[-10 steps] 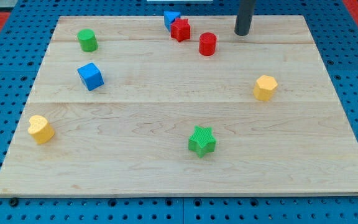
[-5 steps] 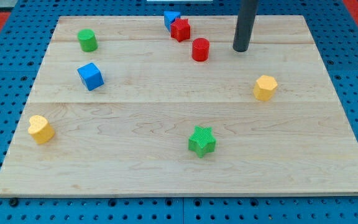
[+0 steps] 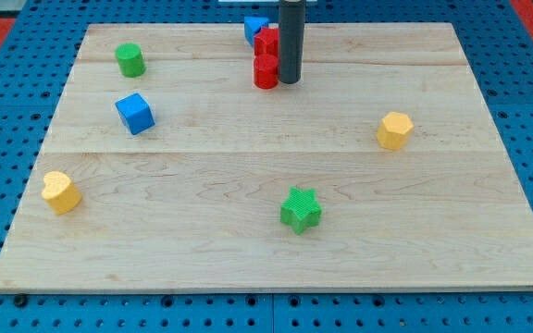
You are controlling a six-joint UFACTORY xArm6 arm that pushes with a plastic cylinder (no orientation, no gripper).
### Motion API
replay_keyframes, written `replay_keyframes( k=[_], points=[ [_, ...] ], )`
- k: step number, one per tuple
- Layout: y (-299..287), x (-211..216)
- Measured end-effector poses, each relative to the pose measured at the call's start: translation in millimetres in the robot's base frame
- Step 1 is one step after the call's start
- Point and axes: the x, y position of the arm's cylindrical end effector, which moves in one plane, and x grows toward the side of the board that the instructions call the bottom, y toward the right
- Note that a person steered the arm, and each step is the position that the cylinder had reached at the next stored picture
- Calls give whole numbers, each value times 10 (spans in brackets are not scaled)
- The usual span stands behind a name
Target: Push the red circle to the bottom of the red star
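Note:
The red circle (image 3: 266,71) stands near the view's top centre, directly below the red star (image 3: 266,42) and touching it or nearly so. My tip (image 3: 289,80) rests against the red circle's right side, and the rod hides part of the star's right edge. A blue block (image 3: 254,27) sits just above and left of the red star, touching it.
A green cylinder (image 3: 130,59) is at the top left, a blue cube (image 3: 135,113) below it. A yellow heart-like block (image 3: 60,191) is at the left, a green star (image 3: 301,208) at the bottom centre, and a yellow hexagon (image 3: 394,129) at the right.
My tip moved left from the board's top right area. The red circle slid left with it and now sits under the red star.

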Motion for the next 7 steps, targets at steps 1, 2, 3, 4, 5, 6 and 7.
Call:
replay_keyframes(
  k=[1, 2, 3, 4, 5, 6, 7],
  points=[
    [12, 460],
    [-8, 480],
    [-104, 469],
    [-172, 318],
    [-172, 143],
    [-172, 39],
    [-172, 21]
  ],
)
